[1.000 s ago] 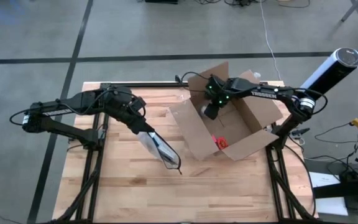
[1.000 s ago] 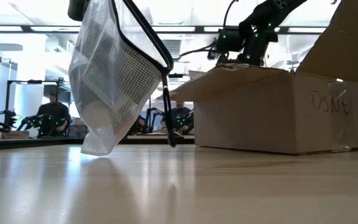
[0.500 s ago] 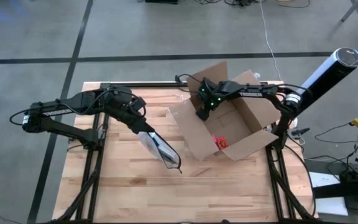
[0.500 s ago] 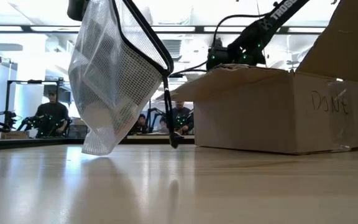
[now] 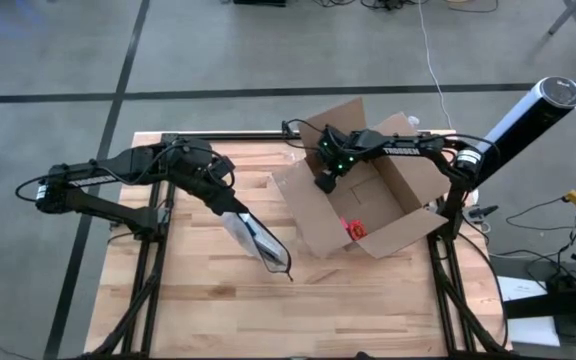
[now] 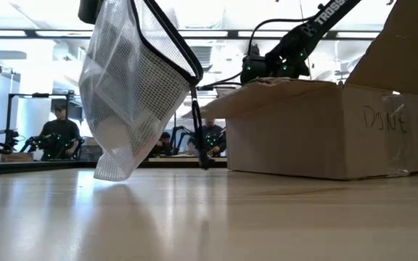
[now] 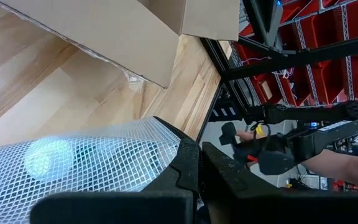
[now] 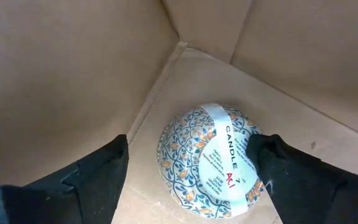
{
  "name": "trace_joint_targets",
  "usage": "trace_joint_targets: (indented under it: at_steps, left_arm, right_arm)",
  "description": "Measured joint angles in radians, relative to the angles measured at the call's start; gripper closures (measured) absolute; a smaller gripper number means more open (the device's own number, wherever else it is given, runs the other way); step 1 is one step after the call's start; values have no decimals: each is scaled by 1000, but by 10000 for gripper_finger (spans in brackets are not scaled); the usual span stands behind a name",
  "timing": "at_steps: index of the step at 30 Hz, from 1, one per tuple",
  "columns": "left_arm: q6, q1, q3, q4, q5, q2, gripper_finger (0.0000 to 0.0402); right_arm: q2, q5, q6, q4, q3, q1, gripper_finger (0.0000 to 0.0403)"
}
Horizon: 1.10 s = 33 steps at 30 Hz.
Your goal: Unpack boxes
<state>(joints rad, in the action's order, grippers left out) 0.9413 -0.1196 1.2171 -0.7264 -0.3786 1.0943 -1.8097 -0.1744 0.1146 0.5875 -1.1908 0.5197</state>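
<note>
High view. The box (image 5: 363, 200) stands open on the table (image 5: 188, 300), flaps raised. The right gripper (image 5: 325, 183) reaches down into the box near its inner corner; a red item (image 5: 354, 227) lies on the box floor, apart from these jaws. The left gripper (image 5: 230, 212) sits well clear of the box, clamped on the top edge of a mesh pouch (image 5: 260, 243) that extends away from its jaws.

Low view. The pouch (image 6: 133, 94) hangs from above, its lower corner just over the tabletop. The box (image 6: 325, 127) rests on the table beside it, handwriting on its side wall; the right arm (image 6: 289, 51) descends into it from above. People (image 6: 60, 134) sit in the room behind.

Left wrist view. The left fingers (image 7: 188, 171) are closed together on the pouch's (image 7: 73, 165) dark rim; the box (image 7: 123, 31) lies ahead of the jaws.

Right wrist view. The right fingers (image 8: 98, 171) stand wide apart inside the box (image 8: 61, 62), straddling a round patterned candle (image 8: 210, 158) that sits between them on the box floor; grip contact is not seen.
</note>
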Motion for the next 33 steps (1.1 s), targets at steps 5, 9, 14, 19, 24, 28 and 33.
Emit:
trace_joint_targets:
  at_steps: [5, 9, 14, 19, 24, 28, 33]
  left_arm:
    - [0, 0, 0, 0, 0, 0, 402]
    - [0, 0, 0, 0, 0, 0, 402]
    - [0, 0, 0, 0, 0, 0, 402]
    - [0, 0, 0, 0, 1, 0, 402]
    - [1, 0, 0, 0, 1, 0, 402]
    - [3, 0, 0, 0, 1, 0, 402]
    - [3, 0, 0, 0, -4, 0, 402]
  right_arm:
    - [45, -9, 34, 16, 6, 0, 90]
    - [57, -10, 27, 17, 6, -1, 96]
    - [57, -7, 24, 37, 6, 0, 100]
    - [58, 66, 16, 62, 5, -1, 93]
    - [59, 73, 18, 89, 4, 2, 66]
    - [59, 71, 25, 94, 4, 2, 40]
    - [60, 73, 33, 102, 3, 2, 11]
